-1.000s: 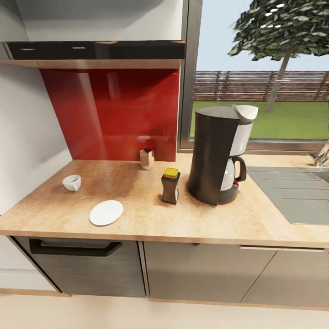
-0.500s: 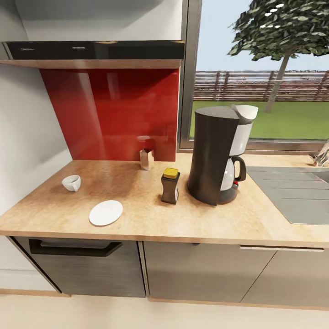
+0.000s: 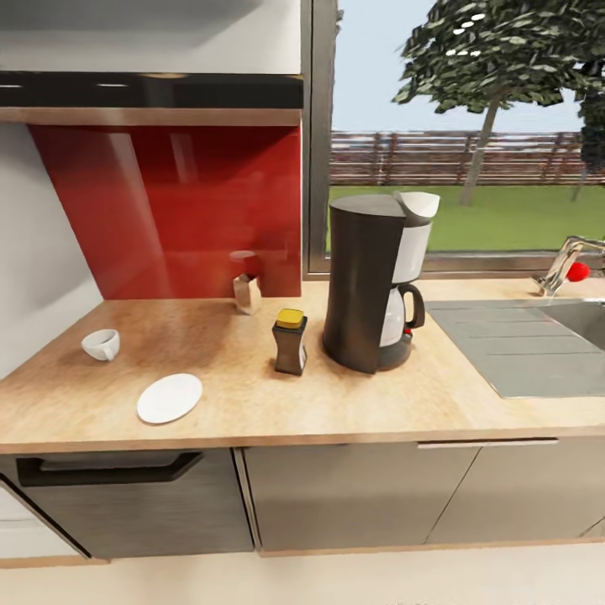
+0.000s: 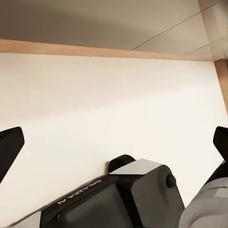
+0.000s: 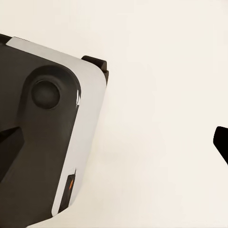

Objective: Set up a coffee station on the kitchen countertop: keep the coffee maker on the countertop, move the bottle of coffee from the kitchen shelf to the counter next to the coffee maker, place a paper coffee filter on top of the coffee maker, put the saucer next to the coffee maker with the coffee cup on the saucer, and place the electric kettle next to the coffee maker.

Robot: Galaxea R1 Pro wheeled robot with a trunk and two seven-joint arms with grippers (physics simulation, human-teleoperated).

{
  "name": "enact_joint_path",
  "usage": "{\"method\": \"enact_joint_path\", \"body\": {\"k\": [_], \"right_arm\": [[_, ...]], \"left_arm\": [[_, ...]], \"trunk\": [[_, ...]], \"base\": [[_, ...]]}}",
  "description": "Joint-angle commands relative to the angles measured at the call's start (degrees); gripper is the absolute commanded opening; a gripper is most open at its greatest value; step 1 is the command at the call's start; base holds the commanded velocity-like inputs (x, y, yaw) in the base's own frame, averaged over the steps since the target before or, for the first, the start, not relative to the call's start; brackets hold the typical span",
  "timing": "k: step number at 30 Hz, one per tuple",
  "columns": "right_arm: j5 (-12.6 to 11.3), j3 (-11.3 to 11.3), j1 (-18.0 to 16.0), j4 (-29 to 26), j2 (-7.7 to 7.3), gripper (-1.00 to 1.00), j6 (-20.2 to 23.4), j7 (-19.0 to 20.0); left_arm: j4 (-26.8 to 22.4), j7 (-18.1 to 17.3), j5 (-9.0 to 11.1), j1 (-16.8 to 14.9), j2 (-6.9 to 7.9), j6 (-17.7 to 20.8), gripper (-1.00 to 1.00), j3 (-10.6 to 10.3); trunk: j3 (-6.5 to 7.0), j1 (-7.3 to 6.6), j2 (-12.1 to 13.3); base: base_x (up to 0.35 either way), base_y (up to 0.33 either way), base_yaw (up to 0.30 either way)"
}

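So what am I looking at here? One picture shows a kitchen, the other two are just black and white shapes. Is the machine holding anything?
These are simulator renders from a wheeled robot with two arms. The kitchen picture comes from a camera on its head. On the kitchen countertop stand the coffee maker with a white paper coffee filter on top and, beside it, the bottle of coffee. Further left lie the saucer and, apart from it, the coffee cup. The other two pictures come from cameras at each wrist, aimed down at the pale floor and the robot's own base. The dark tips at their edges are the fingers of the left gripper and the right gripper's finger, spread wide, holding nothing.
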Motion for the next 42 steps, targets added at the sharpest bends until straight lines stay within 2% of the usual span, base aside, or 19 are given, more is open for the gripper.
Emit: {"method": "enact_joint_path", "body": {"k": [1, 19, 30, 42], "right_arm": [[0.5, -0.4, 0.0, 0.0, -0.01, 1.00, -0.2, 0.2], [0.5, -0.4, 0.0, 0.0, 0.02, 1.00, -0.2, 0.0], [0.6, -0.4, 0.0, 0.0, 0.05, 1.00, -0.2, -0.2], [0.6, -0.4, 0.0, 0.0, 0.08, 1.00, -0.2, -0.3]], "left_arm": [[0.0, 0.0, 0.4, 0.0, 0.04, -0.4, 1.00, -0.5], [0.1, 0.0, 0.4, 0.0, 0.04, -0.4, 1.00, -0.4], [0.1, 0.0, 0.4, 0.0, 0.04, -0.3, 1.00, -0.4], [0.1, 0.0, 0.4, 0.0, 0.04, -0.3, 1.00, -0.4]], "trunk": [[-0.05, 0.00, 0.0], [-0.05, 0.00, 0.0], [-0.05, 0.00, 0.0], [-0.05, 0.00, 0.0]], "base": [[0.000, 0.000, -0.131], [-0.002, 0.003, -0.020], [-0.038, 0.139, 0.144], [-0.001, 0.279, 0.086]]}}
